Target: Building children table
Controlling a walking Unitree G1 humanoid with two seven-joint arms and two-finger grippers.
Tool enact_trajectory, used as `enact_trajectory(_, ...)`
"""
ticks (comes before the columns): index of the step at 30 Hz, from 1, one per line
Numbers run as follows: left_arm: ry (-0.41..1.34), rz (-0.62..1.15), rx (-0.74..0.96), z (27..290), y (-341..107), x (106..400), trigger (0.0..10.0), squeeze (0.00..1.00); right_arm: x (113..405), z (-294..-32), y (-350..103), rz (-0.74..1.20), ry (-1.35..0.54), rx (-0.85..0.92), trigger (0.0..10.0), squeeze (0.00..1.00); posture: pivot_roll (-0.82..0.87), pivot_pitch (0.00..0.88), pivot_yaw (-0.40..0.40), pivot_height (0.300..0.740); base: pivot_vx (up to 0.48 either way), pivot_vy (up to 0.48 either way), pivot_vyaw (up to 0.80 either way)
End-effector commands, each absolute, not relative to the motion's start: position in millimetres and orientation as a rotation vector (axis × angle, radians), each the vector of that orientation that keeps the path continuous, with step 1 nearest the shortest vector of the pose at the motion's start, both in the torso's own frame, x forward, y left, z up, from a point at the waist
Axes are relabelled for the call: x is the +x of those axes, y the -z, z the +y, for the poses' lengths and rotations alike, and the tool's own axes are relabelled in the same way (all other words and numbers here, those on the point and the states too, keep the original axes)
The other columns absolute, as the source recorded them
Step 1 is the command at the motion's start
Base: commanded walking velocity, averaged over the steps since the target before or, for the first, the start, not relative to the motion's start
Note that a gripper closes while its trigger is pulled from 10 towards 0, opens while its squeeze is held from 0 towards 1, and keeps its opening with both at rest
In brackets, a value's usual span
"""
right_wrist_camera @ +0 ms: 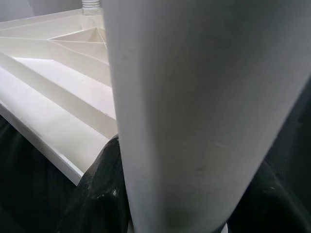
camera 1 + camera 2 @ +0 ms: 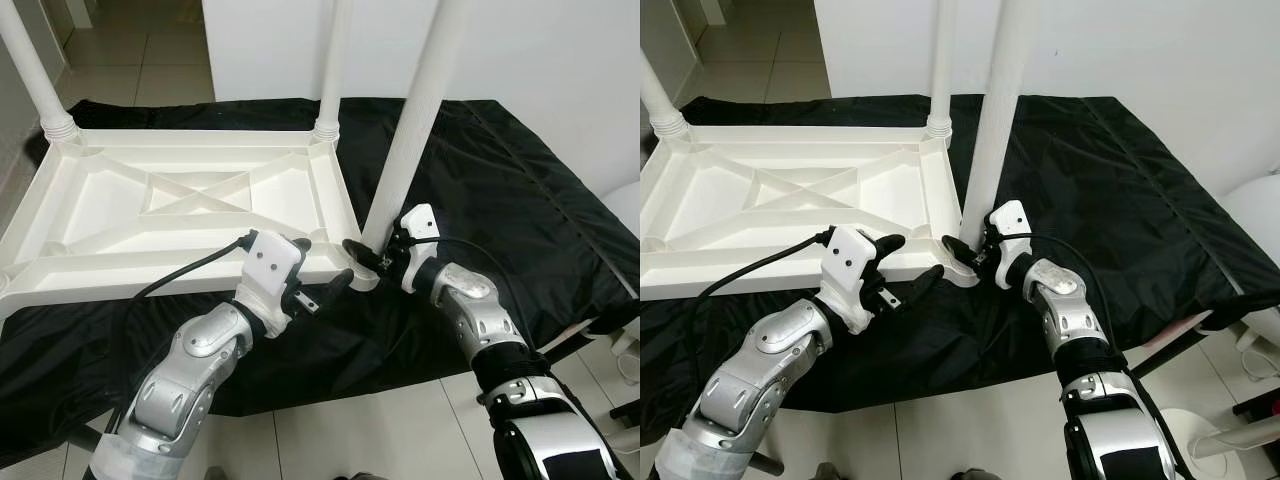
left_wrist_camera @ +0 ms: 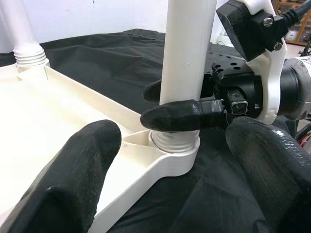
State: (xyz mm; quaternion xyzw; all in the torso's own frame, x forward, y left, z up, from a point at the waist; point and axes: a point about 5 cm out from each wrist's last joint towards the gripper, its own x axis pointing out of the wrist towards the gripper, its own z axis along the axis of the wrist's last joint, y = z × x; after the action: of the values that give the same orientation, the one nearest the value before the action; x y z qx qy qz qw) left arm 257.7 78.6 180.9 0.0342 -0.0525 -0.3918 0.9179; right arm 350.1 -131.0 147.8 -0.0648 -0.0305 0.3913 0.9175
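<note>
Far-left leg (image 2: 35,75): it stood screwed into the left back corner of the upturned children's table (image 2: 180,215), rising out of frame.

Upturned children's table: white plastic, it lay underside up on a black cloth (image 2: 500,190), its ribbed frame facing the head camera.

Left end effector (image 2: 318,290): it was released, fingers spread wide, hovering at the table's near right edge just left of the corner socket (image 3: 173,150), touching nothing that could be seen.

Back leg (image 2: 333,70): upright in the right back corner, well apart from both end effectors.

Near right leg (image 2: 415,120): its long axis ran almost vertical, tilted slightly right at the top, with its threaded foot seated in the corner socket.

Right end effector (image 2: 368,256): it was clenched on the near right leg just above the socket, one finger (image 3: 182,115) wrapped across the front of the tube.

Key relation: the leg stood directly between the right end effector's fingers and just right of the left one; the right arm was nearer, so turning the leg about its upright axis likely fell to it.
</note>
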Motion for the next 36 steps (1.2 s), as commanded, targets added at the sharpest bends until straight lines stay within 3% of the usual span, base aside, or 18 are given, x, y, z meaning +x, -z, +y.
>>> enact_trajectory(1, 0.818, -0.105, 0.082, 78, -179, 259, 10.0, 0.0, 345, -130, -131, 0.003, -0.829, -0.13, 10.0, 0.0, 0.0, 0.055, -0.054, 0.74, 0.0, 0.0, 0.0)
enact_trajectory(20, 0.838, -0.045, 0.123, 80, -160, 258, 10.0, 0.0, 343, -124, -126, 0.017, -0.48, -0.043, 10.0, 0.0, 0.0, 0.056, -0.039, 0.74, 0.0, 0.0, 0.0)
enact_trajectory(28, 0.832, -0.015, 0.133, 85, -151, 259, 10.0, 0.0, 314, -102, -120, 0.01, -0.116, 0.092, 10.0, 0.0, 0.01, 0.05, -0.033, 0.74, 0.0, 0.0, 0.0)
enact_trajectory(36, 0.833, -0.022, 0.144, 87, -153, 261, 10.0, 0.0, 310, -96, -126, -0.021, -0.117, 0.093, 10.0, 0.0, 0.0, 0.048, -0.029, 0.74, 0.0, 0.0, 0.0)
